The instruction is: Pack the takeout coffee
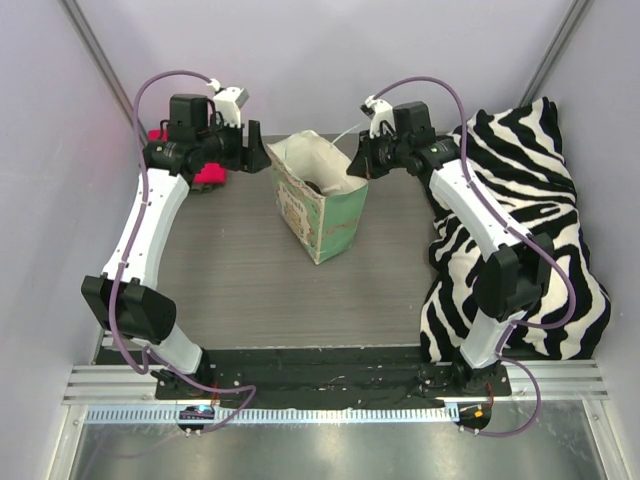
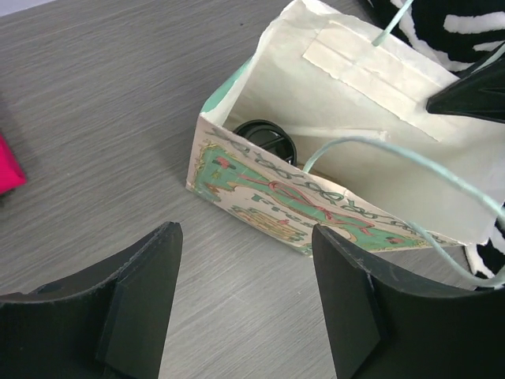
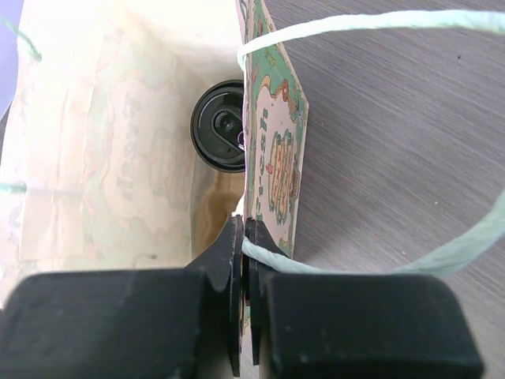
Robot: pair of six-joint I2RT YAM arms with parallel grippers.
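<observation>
The takeout coffee stands inside the white-and-green paper bag (image 1: pixel 318 210); only its round black lid (image 3: pixel 221 126) (image 2: pixel 268 140) shows, deep in the bag. My right gripper (image 3: pixel 245 229) is shut on the bag's side wall (image 3: pixel 272 150) at the rim, with the pale green handle string (image 3: pixel 379 24) pinched in too. In the top view it sits at the bag's right rim (image 1: pixel 358 162). My left gripper (image 2: pixel 245 233) hangs open over bare table just left of the bag, holding nothing; from above it is near the bag's left rim (image 1: pixel 256 152).
A zebra-striped blanket (image 1: pixel 520 230) fills the right side, under the right arm. A pink object (image 1: pixel 210 176) lies at the far left behind the left gripper. The grey wood-grain table (image 1: pixel 250 280) runs to a metal rail (image 1: pixel 330 385) at the near edge.
</observation>
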